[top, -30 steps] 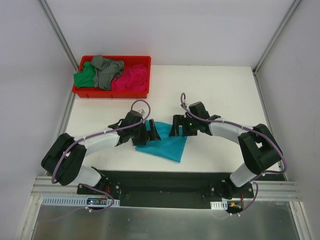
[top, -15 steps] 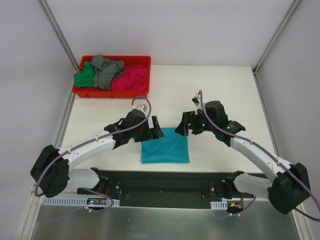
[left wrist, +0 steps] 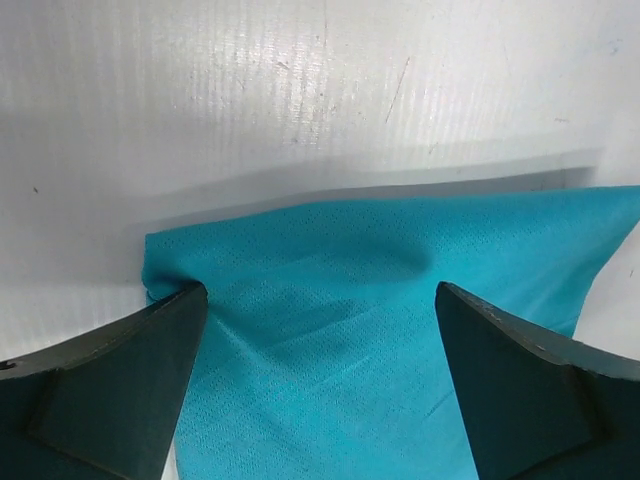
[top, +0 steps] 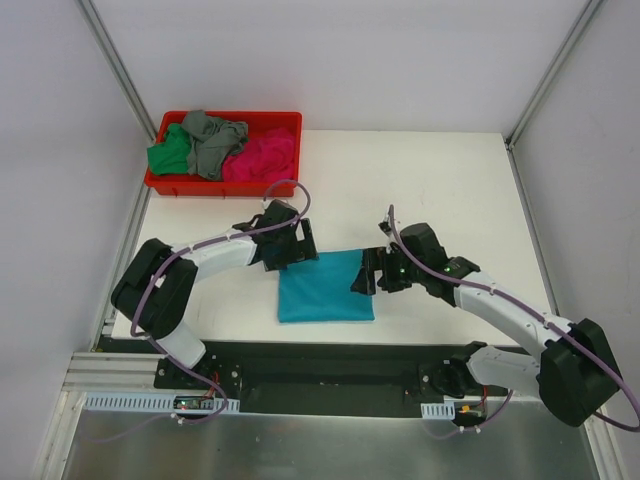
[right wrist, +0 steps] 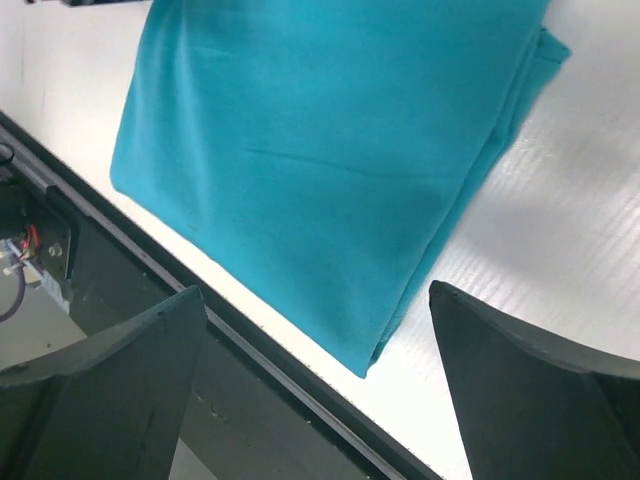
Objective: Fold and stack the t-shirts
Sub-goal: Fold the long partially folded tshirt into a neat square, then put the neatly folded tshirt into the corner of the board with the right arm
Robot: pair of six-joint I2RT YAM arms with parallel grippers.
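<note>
The teal t-shirt (top: pixel 325 288) lies folded into a rough square on the white table near the front edge. My left gripper (top: pixel 300 247) is open at its far left corner, jaws wide over the cloth (left wrist: pixel 330 340) with nothing held. My right gripper (top: pixel 366 272) is open above the shirt's right edge. The green t-shirt (top: pixel 168 152), the grey t-shirt (top: pixel 213 140) and the magenta-pink t-shirt (top: pixel 262 157) lie crumpled in the red bin (top: pixel 222 186) at the far left.
The table's front edge and the black base rail (right wrist: pixel 150 330) run just below the folded shirt. White walls and metal frame posts (top: pixel 120 70) stand round the table.
The teal shirt has gone from a skewed shape to a flat square. The left gripper pulled back to its far left corner, and the right gripper rose at its right edge.
</note>
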